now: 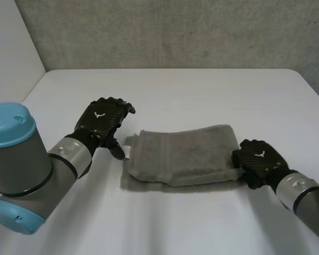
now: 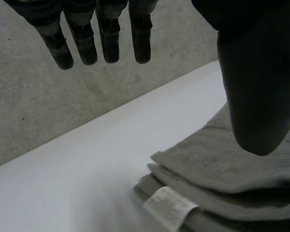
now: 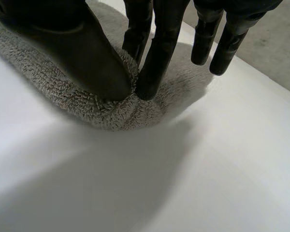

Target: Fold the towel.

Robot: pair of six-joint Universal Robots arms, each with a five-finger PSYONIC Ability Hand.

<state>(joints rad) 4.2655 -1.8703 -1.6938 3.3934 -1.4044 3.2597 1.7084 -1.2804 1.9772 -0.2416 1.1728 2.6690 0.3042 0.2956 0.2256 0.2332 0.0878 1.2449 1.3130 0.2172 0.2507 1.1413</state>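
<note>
The folded grey terry towel [image 1: 186,154] lies mid-table on the white table [image 1: 202,90], with its long axis parallel to the near edge. The black right hand [image 1: 258,159] pinches the towel's right end between thumb and fingers. The black left hand [image 1: 102,123], fingers straight and slightly spread, is just beside the left end.

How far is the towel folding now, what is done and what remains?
Done: the towel already lies in stacked layers on the table, its white label at the left end. In hand: the right hand pinches the right end between thumb and fingers; the left hand is open beside the left end. Left: probably one more fold, or only letting go.
</note>
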